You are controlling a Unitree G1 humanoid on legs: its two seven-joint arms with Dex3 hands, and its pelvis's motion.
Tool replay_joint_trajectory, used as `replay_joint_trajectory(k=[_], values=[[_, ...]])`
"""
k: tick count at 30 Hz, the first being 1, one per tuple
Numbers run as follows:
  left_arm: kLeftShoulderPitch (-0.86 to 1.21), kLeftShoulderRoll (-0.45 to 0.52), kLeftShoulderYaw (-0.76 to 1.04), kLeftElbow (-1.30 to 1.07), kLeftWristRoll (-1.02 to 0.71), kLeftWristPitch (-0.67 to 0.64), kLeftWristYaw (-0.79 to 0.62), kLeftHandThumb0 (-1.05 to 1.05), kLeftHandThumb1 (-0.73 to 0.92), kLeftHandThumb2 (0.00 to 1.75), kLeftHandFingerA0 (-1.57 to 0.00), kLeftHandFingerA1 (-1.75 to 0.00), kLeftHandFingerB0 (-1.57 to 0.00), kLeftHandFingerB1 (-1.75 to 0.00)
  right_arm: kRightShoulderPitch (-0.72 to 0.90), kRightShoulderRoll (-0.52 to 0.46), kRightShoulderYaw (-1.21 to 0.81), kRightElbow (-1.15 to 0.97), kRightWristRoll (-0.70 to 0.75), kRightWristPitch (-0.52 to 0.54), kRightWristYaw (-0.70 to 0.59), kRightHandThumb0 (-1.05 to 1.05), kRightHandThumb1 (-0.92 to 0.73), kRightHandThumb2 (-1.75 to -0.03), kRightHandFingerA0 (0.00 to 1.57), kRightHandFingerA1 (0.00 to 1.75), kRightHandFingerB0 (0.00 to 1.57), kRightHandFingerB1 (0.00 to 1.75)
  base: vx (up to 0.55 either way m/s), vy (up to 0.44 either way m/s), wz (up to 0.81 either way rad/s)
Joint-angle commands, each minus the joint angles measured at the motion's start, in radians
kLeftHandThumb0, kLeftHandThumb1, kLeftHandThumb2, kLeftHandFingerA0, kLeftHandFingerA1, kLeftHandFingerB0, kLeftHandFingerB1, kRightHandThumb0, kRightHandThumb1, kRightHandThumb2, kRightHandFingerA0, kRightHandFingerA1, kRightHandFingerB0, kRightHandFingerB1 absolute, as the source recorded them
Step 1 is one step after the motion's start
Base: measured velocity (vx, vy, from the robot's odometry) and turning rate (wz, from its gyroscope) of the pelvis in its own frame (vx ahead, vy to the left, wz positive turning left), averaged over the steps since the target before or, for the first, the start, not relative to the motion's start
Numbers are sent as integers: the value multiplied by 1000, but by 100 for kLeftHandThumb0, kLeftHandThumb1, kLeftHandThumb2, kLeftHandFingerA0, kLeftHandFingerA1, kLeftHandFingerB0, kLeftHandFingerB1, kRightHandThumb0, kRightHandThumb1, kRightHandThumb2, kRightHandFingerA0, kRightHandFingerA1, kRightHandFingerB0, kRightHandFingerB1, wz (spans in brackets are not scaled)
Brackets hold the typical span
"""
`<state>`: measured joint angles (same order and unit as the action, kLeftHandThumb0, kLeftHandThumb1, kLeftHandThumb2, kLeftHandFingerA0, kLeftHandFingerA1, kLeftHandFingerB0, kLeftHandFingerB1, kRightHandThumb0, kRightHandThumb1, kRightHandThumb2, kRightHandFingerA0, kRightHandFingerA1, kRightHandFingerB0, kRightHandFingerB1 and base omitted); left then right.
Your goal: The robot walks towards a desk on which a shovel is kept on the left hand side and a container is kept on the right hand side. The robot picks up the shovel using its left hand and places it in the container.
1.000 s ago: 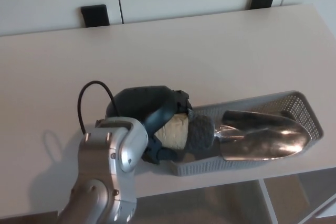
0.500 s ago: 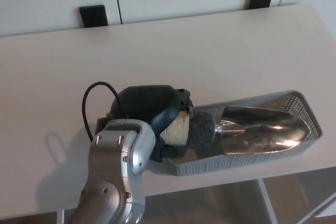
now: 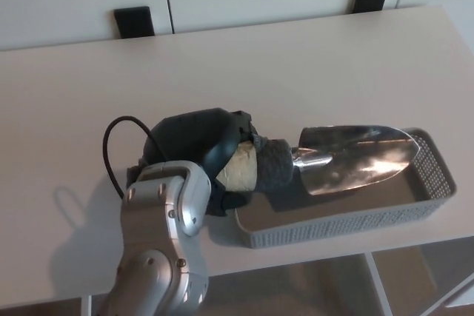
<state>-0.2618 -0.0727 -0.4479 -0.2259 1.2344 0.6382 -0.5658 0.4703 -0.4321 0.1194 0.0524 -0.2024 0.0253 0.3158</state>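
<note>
Head view, the only 1. Against the frame half a second back: the shovel (image 3: 355,159) sits higher in the picture, its silver blade now overlapping the far rim of the container (image 3: 337,229) rather than lying low inside it; more of the container's floor shows bare in front of the blade. The left hand (image 3: 204,155) has shifted a little left and up with it. The camera looks about steady: the 2 black brackets (image 3: 134,21) at the wall hold their places.

Left arm: silver forearm (image 3: 159,257) rises from the bottom edge, left of centre, wrist bent toward picture right. A black cable (image 3: 111,153) loops off the wrist over the desk (image 3: 296,72). The hand lies at the container's left end, fingers wrapped around the shovel's pale handle (image 3: 241,168), thumb side hidden beneath. The dark collar (image 3: 274,166) of the shovel juts just beyond the fingers.

Shovel: held, pointing right, blade above the grey mesh container near the desk's front right edge. Whether the blade touches the rim, cannot tell.

Right hand: out of frame.
</note>
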Motion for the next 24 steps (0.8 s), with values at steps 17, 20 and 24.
replay_joint_trajectory(k=[17,20,24], values=[[-31,23,16,13,-27,42,-43,-29,74,62,-94,-85,-66,-49,4,-13,3,-12,-9,21,7,-32,-59,-57,76,51,49,47,0,0,0],[-19,22,6,8,-32,32,-7,-26,72,62,-88,-134,-76,-57,5,-14,3,-16,-9,17,6,-32,-58,-57,76,51,50,47,0,0,0],[-11,13,-13,2,-33,36,7,-27,77,62,-93,-99,-71,-51,3,-15,3,-9,-10,7,4,-31,-58,-57,77,52,50,47,0,0,0]])
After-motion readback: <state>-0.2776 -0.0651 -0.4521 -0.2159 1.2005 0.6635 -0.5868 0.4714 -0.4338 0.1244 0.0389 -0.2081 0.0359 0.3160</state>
